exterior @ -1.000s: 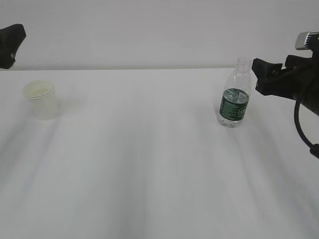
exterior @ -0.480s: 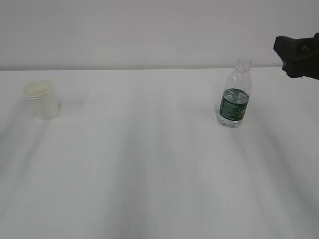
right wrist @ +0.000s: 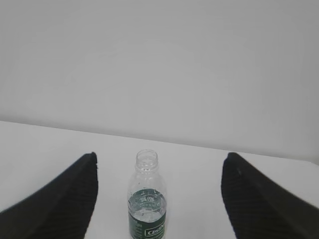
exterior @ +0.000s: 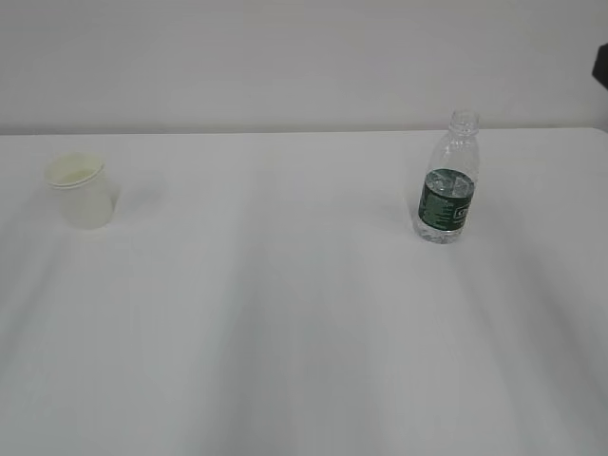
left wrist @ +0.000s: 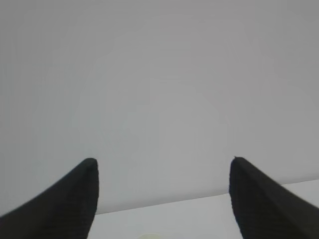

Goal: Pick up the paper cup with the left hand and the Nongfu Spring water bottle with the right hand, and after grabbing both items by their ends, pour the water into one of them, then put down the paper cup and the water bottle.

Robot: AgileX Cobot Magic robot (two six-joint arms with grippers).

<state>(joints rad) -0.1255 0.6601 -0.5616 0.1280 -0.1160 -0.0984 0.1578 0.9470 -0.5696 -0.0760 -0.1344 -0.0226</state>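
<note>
Standing apart on the white tabletop [exterior: 304,332]: cup [exterior: 82,190] left, bottle [exterior: 447,180] right.
Both sets of jaws are wide apart and hold nothing; the bottle stands upright, uncapped.

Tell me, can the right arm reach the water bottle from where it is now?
Probably yes. The right pincer is open, and the bottle stands upright straight ahead between its fingers, with only bare table around it.
</note>
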